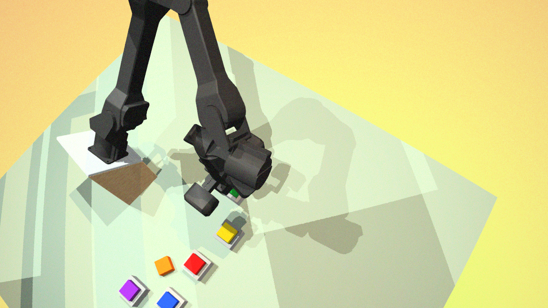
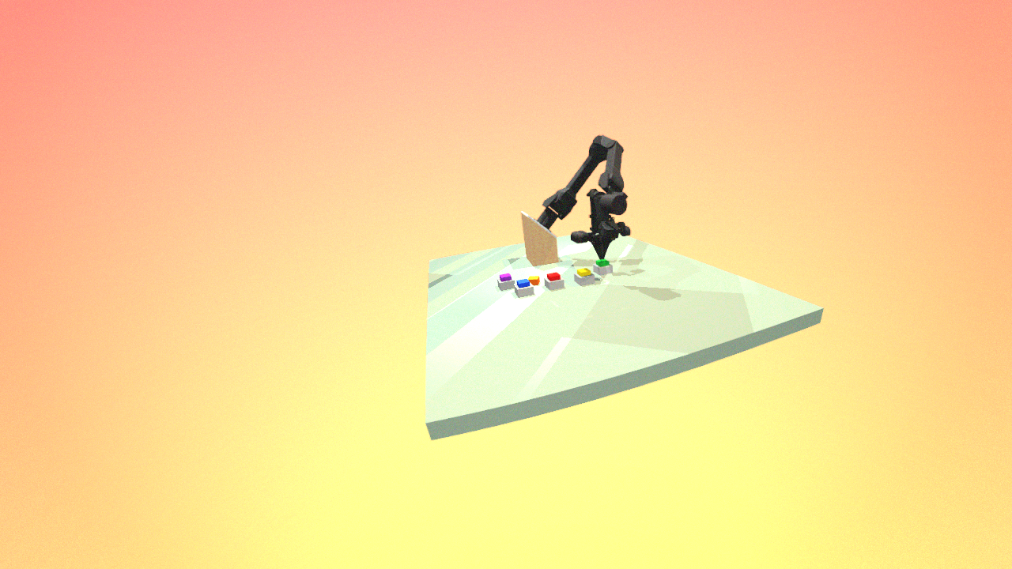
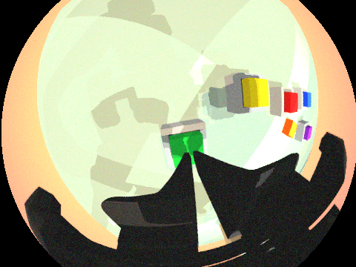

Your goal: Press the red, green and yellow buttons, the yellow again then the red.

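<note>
Green button point(image 1: 233, 192) top view: mostly hidden under my wrist, yellow button point(image 1: 226, 232) next toward camera. Exterior: my gripper point(image 2: 602, 257) vertical, tips at green cap point(image 2: 602, 263). Wrist: fingers pressed together, empty, on green cap; yellow button point(image 3: 255, 92) up-right.

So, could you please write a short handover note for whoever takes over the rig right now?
Gripper: shut, holding nothing, fingertips on the green button.
Layout: yellow button next along, then red button; orange block, purple button and blue button beyond, not to be touched.
Done: cannot confirm the red press from this moment; green press appears underway.
Left: release green, then yellow twice, then red.
</note>
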You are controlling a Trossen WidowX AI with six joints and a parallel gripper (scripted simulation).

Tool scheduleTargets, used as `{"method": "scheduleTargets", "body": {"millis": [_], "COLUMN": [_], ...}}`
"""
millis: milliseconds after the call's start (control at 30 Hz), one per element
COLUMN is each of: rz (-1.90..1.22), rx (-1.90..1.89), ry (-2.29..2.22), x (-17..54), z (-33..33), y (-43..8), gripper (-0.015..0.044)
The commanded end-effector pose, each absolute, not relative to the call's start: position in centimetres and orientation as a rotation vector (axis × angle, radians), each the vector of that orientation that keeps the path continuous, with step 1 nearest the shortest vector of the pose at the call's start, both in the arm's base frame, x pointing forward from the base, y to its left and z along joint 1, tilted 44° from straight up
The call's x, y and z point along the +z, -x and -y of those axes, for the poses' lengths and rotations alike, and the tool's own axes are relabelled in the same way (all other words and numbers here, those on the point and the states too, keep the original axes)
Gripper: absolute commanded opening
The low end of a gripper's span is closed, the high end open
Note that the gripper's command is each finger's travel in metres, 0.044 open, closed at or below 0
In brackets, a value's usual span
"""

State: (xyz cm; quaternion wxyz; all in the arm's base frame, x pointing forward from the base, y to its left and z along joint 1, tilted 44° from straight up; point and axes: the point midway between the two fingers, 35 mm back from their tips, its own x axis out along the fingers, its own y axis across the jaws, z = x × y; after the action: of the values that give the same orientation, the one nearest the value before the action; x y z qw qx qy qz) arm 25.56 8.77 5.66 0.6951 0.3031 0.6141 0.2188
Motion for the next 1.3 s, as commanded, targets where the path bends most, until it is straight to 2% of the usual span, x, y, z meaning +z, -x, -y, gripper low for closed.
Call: {"method": "scheduleTargets", "body": {"millis": [0, 133, 300, 467, 800, 1000, 1133, 1267], "rz": [-1.359, -1.359, -1.361, -1.361, -1.359, -1.359, -1.358, -1.357], "rx": [0.491, 0.490, 0.488, 0.488, 0.485, 0.485, 0.486, 0.487], "ry": [-0.675, -0.674, -0.672, -0.672, -0.667, -0.667, -0.668, -0.669], "x": [7.3, 7.4, 11.5, 11.6, 6.0, 5.6, 2.1, 1.4], "z": [-7.4, -7.2, -3.4, -3.2, 3.9, 3.9, 0.6, -0.1], "y": [-25.4, -25.4, -24.5, -24.5, -28.9, -29.0, -29.8, -29.9], "gripper": [0.0020, 0.0020, 0.0020, 0.0020, 0.0020, 0.0020, 0.0020, 0.0020]}}
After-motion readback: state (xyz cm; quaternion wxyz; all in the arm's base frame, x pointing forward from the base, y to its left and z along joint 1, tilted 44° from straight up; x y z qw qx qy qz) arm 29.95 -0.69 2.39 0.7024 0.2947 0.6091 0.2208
